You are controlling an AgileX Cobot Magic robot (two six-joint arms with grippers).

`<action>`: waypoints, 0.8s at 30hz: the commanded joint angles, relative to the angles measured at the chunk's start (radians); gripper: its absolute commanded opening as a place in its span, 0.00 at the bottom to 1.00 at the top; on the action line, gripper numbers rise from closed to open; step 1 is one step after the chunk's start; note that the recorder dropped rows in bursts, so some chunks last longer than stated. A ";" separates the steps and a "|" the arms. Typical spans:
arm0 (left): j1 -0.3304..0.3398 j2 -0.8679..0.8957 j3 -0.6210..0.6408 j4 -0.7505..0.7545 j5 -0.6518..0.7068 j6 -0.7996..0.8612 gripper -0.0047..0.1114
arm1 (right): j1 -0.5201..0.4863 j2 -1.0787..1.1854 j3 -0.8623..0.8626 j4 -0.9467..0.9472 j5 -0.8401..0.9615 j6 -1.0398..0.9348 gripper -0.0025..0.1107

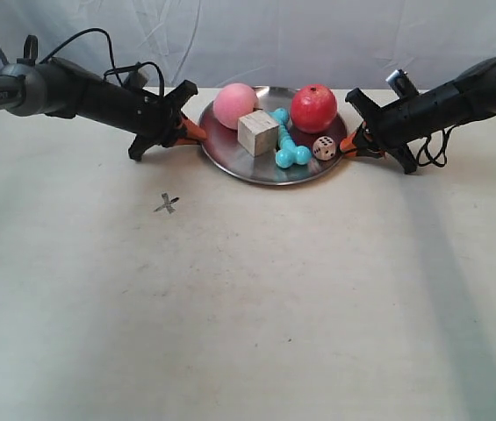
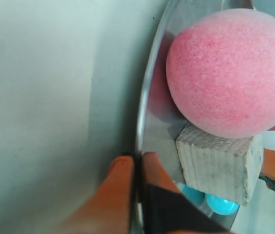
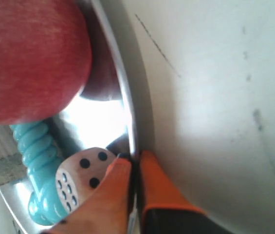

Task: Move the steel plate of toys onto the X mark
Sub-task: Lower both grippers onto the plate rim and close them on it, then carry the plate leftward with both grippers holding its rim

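Pinching the plate [image 1: 252, 167] at opposite rims, I had my left pincer [image 2: 136, 163] pressed onto the edge beside the peach [image 1: 234, 105]. My right pincer [image 3: 133, 161] was pressed onto the edge beside the die [image 1: 324, 147]. Each had one orange tip on either face of the metal.

The plate held five toys. The peach and apple [image 1: 313, 108] were at its far side, and the cube [image 1: 258, 132] touched the peach in front. The bone [image 1: 288, 145] lay between cube and die.

The plate was round, shallow and shiny grey, mirroring the toys' colours. The bone's long axis ran from the gap between the two balls toward the near rim, with a knobbed end nearest the exterior camera.

The plate was at the far part of the table [image 1: 248, 333]. The X [image 1: 168, 204] lay nearer the camera, toward the exterior view's left, apart from the rim.
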 commanded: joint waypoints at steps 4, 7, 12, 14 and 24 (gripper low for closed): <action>-0.008 -0.018 -0.007 0.078 0.073 -0.082 0.04 | 0.012 -0.019 0.007 -0.001 0.051 0.000 0.01; -0.008 -0.018 -0.026 0.080 0.106 -0.081 0.04 | 0.012 -0.038 0.007 0.001 0.059 0.002 0.01; -0.008 -0.020 -0.049 0.077 0.147 -0.079 0.04 | 0.012 -0.057 0.007 0.001 0.077 0.002 0.01; -0.008 -0.027 -0.049 0.079 0.149 -0.077 0.04 | 0.012 -0.064 0.007 0.001 0.084 0.002 0.01; -0.007 -0.083 -0.051 0.103 0.184 -0.104 0.04 | 0.012 -0.097 0.007 -0.003 0.157 0.019 0.01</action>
